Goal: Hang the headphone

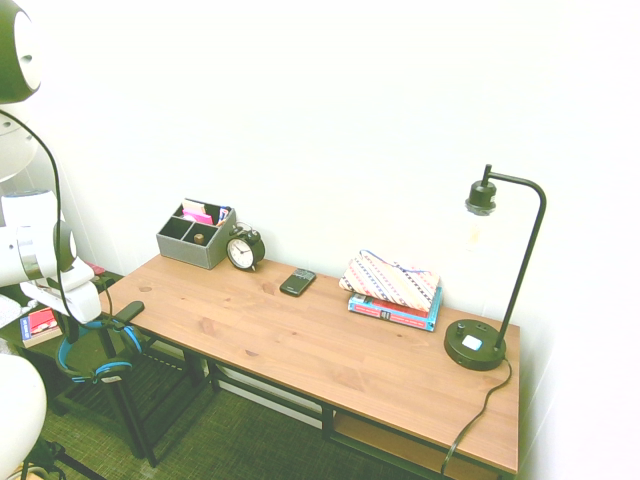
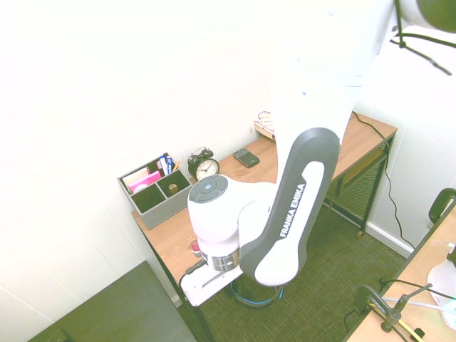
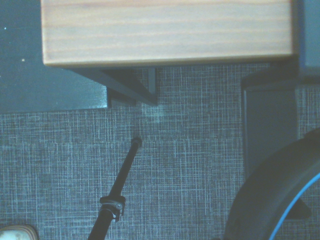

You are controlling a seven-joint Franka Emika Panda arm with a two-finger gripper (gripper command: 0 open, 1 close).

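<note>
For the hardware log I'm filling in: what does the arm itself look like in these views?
The arm is made of glossy white rounded segments. One link carries a dark grey oval panel with FRANKA EMIKA printed along it in white. A round dark grey cap with a blue centre covers one joint, and a silver ring sits at the wrist. A thin black cable runs along it.

A home study corner: wooden desk [image 1: 330, 340] with lamp [image 1: 490, 280], alarm clock [image 1: 243, 250], books [image 1: 395, 308], organizer [image 1: 195, 235].

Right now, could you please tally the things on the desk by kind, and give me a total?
Organizer box: 1
Alarm clock: 1
Phone: 1
Striped pouch: 1
Books under the pouch: at least 1; exact number unclear
Desk lamp: 1
Total: 6, counting the books as one stack
</note>
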